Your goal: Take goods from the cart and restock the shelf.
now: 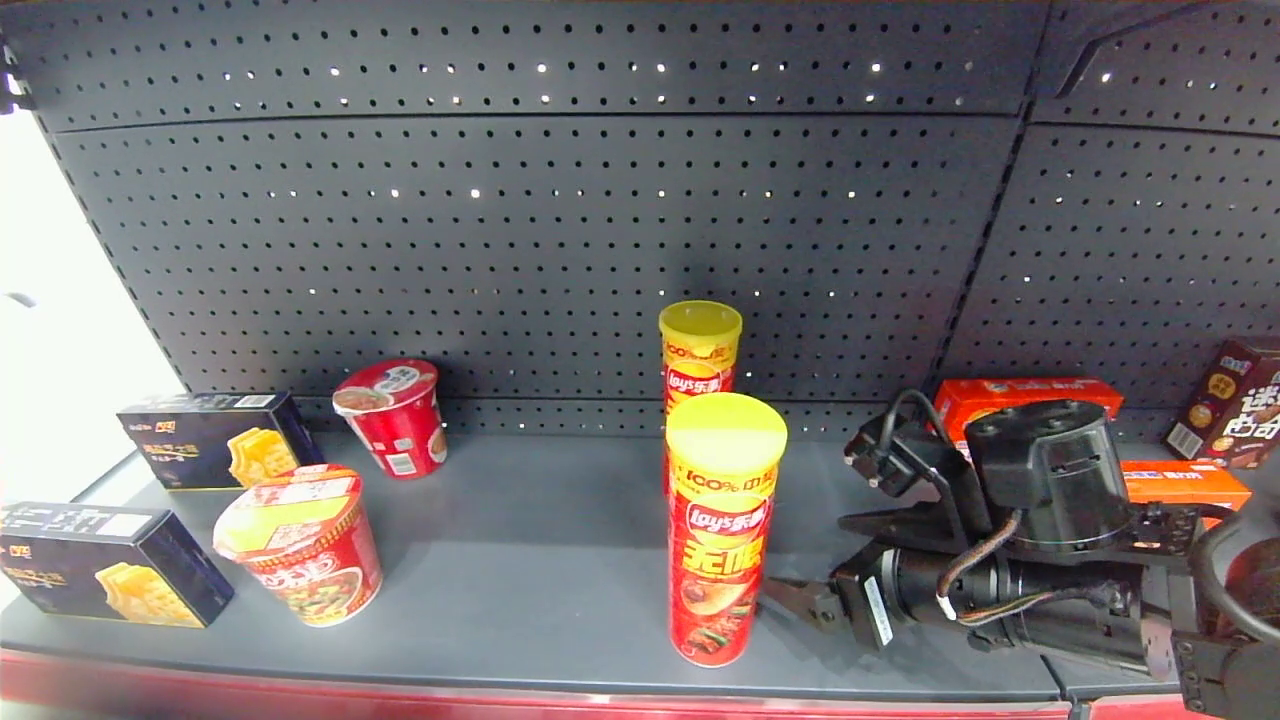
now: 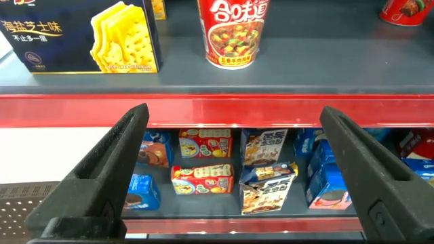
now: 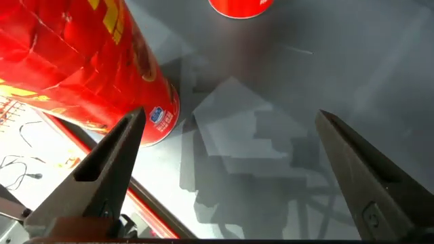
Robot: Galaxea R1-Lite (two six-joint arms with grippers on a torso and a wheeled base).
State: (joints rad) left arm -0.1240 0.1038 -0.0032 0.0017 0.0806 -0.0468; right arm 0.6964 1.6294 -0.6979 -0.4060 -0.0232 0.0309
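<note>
Black right gripper [image 3: 230, 118] lies low over the grey shelf [image 1: 540, 560], fingers spread wide, nothing between them. Just beside one fingertip the red chip can [image 1: 722, 540] stands upright, with a second can [image 1: 700, 350] beyond it. The left gripper [image 2: 234, 135], also spread and empty, hangs before the shelf's red edge [image 2: 217, 112], with a noodle cup [image 2: 232, 34] beyond.

A wide bare stretch of shelf [image 1: 540, 540] lies open between the front noodle cup [image 1: 300, 545] and the front chip can [image 1: 722, 530], which stands just beside the spread right pincer [image 3: 228, 118], with orange boxes [image 1: 1020, 395] crowding the right end.
</note>
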